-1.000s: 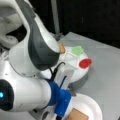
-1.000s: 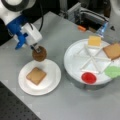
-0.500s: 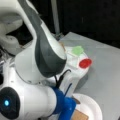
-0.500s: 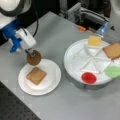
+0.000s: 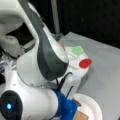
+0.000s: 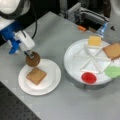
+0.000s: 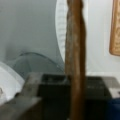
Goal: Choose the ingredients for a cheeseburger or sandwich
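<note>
gripper [image 6: 30,55]: clamped on the patty [image 6: 33,59]; you see it hanging at the upper-left rim of the small plate [image 6: 51,83] in a front view.
patty hold: gripped edge-on. In the wrist view the patty [image 7: 74,50] runs as a thin vertical strip, so its flat faces are upright, not level.
key relation: the bread square [image 6: 36,75] on the small plate lies just below and to the right of the patty in a front view. Patty is clear of the bread, not touching it. In the wrist view the bread [image 7: 115,27] sits off to the right edge.
small plate contents: one bread square only, lying flat; nothing stacked on it yet.
divided tray [image 6: 75,62]: spoked compartments, well to the right of the small plate.
tray contents: cheese square [image 6: 94,40] at top, second bread square [image 6: 112,50] at right, green leaf [image 6: 113,71] lower right, red disc [image 6: 88,77] at bottom. Compartments on the left side look bare.
other angle: arm body blocks most of it. You still get the red disc [image 5: 85,63] and green leaf [image 5: 77,50] on the tray.
</note>
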Motion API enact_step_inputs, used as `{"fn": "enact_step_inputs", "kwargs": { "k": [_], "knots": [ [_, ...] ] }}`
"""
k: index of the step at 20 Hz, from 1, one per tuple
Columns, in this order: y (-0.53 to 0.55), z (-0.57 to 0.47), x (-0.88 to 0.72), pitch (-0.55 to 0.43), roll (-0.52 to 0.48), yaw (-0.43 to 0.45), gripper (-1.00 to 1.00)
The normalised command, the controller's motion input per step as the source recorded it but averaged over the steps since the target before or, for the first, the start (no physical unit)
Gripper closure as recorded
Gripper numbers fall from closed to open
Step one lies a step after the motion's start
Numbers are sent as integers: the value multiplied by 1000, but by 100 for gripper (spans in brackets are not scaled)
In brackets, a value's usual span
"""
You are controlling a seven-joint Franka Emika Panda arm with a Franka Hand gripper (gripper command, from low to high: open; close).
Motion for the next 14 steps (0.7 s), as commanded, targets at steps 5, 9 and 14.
{"fn": "enact_step_inputs", "kwargs": {
  "k": [5, 9, 14],
  "knots": [
    [-214, -110, 513, 59, 154, 214, 100],
    [-237, -72, 461, 46, 174, 231, 100],
    [-254, -65, 446, 28, 188, 260, 100]
  ]
}}
